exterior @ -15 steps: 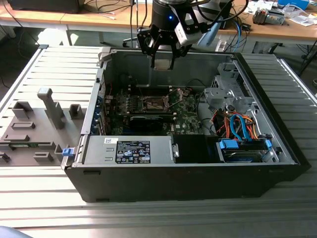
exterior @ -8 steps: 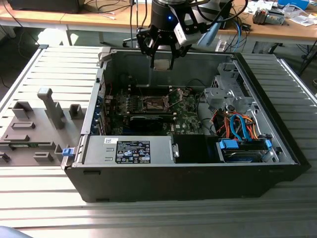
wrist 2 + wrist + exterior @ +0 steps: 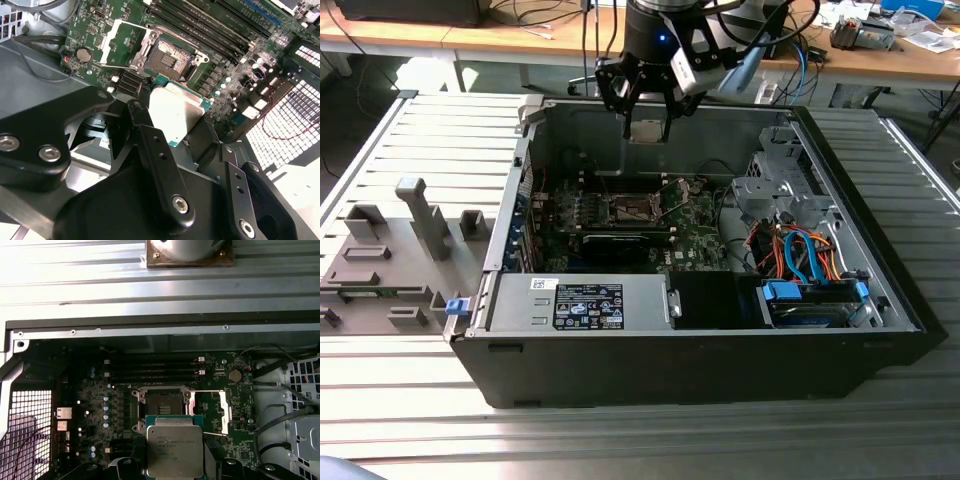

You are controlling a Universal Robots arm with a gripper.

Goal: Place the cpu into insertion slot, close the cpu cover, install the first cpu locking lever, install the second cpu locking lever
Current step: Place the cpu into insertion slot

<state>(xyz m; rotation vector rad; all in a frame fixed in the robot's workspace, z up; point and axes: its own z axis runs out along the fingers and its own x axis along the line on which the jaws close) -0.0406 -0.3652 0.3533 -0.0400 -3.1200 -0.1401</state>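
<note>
Above the open computer case (image 3: 670, 370), the gripper (image 3: 648, 123) clamps the cpu (image 3: 175, 450).
The insertion slot (image 3: 161, 399) lies bare below, the cpu cover (image 3: 210, 409) swung open beside it.

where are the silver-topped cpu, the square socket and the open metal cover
silver-grey square cpu (image 3: 175, 452): first wrist view, centre of its metal top.
brownish-gold square insertion slot (image 3: 161, 401): first wrist view, middle of its contact field.
silvery metal cpu cover frame (image 3: 225, 412): first wrist view, its bright outer edge.
</note>
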